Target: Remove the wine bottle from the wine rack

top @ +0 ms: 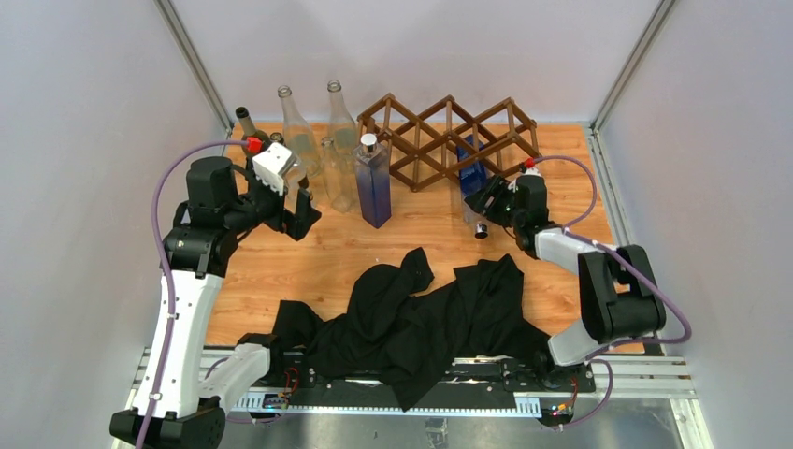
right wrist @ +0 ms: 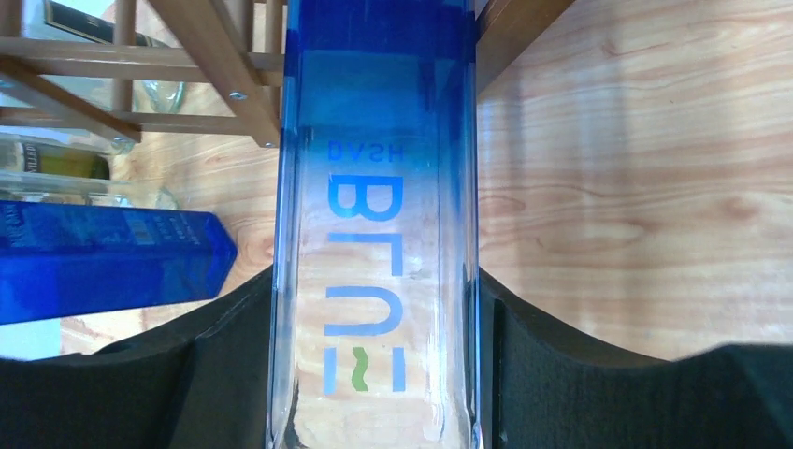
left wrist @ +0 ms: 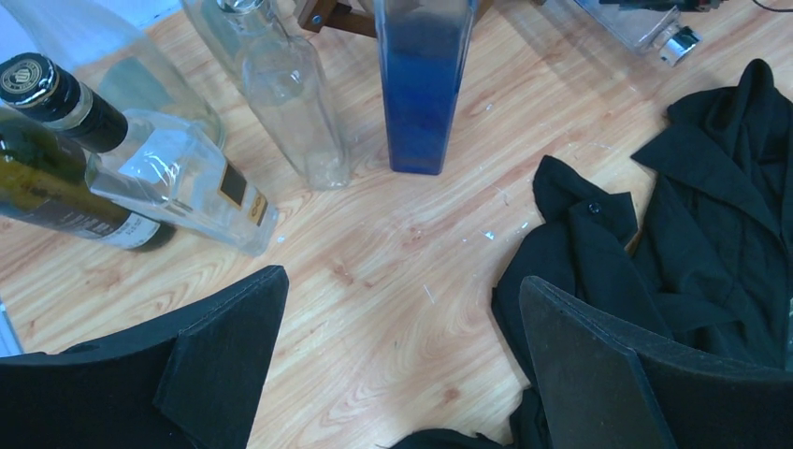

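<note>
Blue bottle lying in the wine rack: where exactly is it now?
Top view, far right of the table: the blue bottle lies in a right-hand cell of the wine rack, neck toward the arms, with the right tool straddling its body.

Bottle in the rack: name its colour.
Clear, shading to blue: wine bottle, clearest in right wrist view.
</note>
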`<action>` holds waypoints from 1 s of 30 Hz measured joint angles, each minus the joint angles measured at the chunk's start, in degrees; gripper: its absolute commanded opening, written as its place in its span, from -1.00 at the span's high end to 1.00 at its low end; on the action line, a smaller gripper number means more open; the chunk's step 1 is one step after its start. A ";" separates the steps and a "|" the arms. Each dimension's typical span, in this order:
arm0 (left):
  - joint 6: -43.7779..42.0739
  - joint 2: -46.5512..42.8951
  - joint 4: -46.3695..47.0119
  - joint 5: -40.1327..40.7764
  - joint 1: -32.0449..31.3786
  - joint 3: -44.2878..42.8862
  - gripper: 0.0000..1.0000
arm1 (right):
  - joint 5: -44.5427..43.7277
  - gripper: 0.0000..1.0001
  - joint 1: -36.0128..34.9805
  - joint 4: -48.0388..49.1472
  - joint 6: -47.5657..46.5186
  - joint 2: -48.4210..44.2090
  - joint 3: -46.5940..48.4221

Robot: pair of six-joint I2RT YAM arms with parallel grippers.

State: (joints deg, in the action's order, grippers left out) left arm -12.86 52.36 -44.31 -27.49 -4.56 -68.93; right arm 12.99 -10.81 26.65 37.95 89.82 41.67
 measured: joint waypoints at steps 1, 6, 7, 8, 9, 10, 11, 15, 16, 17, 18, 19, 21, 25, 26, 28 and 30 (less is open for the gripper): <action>-0.22 0.00 -0.07 -0.37 0.00 -0.15 -1.00 | -0.09 1.00 0.00 -0.55 0.04 -1.79 -0.94; -0.96 -0.02 -0.24 -2.21 0.00 -0.20 -1.00 | -1.29 1.00 0.07 -1.99 1.20 -11.06 -5.79; -1.49 -0.02 -0.39 -2.80 0.00 -0.20 -1.00 | -1.18 1.00 0.11 -2.67 1.75 -13.29 -7.15; -1.88 -0.04 -0.52 -3.28 0.00 -0.20 -1.00 | -1.22 1.00 0.11 -3.43 1.90 -15.17 -8.24; -2.25 -0.07 -0.59 -3.72 0.00 -0.20 -1.00 | -1.09 1.00 0.11 -4.52 2.19 -17.18 -9.33; -2.93 -0.11 -0.68 -4.33 0.00 -0.20 -1.00 | -0.98 1.00 0.11 -5.75 2.51 -19.91 -10.78; -3.67 -0.17 -0.81 -4.90 0.00 -0.20 -1.00 | -0.92 1.00 0.11 -7.52 2.84 -22.97 -12.13; -6.49 -0.44 -0.87 -6.86 0.00 -0.17 -1.00 | -0.76 1.00 0.11 -15.67 3.54 -34.32 -15.45; -7.06 -0.46 -0.90 -7.26 0.00 -0.17 -1.00 | -0.74 1.00 0.11 -17.75 3.76 -36.98 -16.02; -7.61 -0.46 -0.90 -7.63 0.00 -0.17 -1.00 | -0.74 1.00 0.11 -20.39 4.13 -40.15 -16.59; -8.11 -0.42 -0.90 -8.04 0.00 -0.17 -1.00 | -0.76 1.00 0.11 -23.02 4.52 -43.19 -16.94; -8.44 -0.39 -0.90 -8.37 0.00 -0.17 -1.00 | -0.79 1.00 0.11 -24.98 4.81 -45.20 -17.05; -9.29 -0.33 -0.90 -9.14 0.00 -0.17 -1.00 | -1.09 1.00 0.11 -30.03 5.73 -50.01 -17.11; -10.95 -0.13 -0.92 -10.49 -0.09 -0.17 -1.00 | -1.25 1.00 0.11 -38.47 6.80 -56.39 -17.11; -11.50 -0.07 -0.90 -10.80 -0.26 -0.15 -1.00 | -1.25 1.00 0.11 -40.37 6.99 -57.35 -17.09; -12.46 0.02 -0.90 -10.91 -0.87 -0.07 -1.00 | -1.09 1.00 0.11 -43.58 7.26 -58.55 -17.07; -13.70 0.09 -0.92 -10.93 -2.36 0.04 -1.00 | -0.68 1.00 0.11 -46.36 7.43 -59.19 -16.74</action>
State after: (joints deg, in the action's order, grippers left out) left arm -26.57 52.45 -45.23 -38.41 -6.92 -68.88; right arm 12.32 -10.70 -19.70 45.39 30.63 24.93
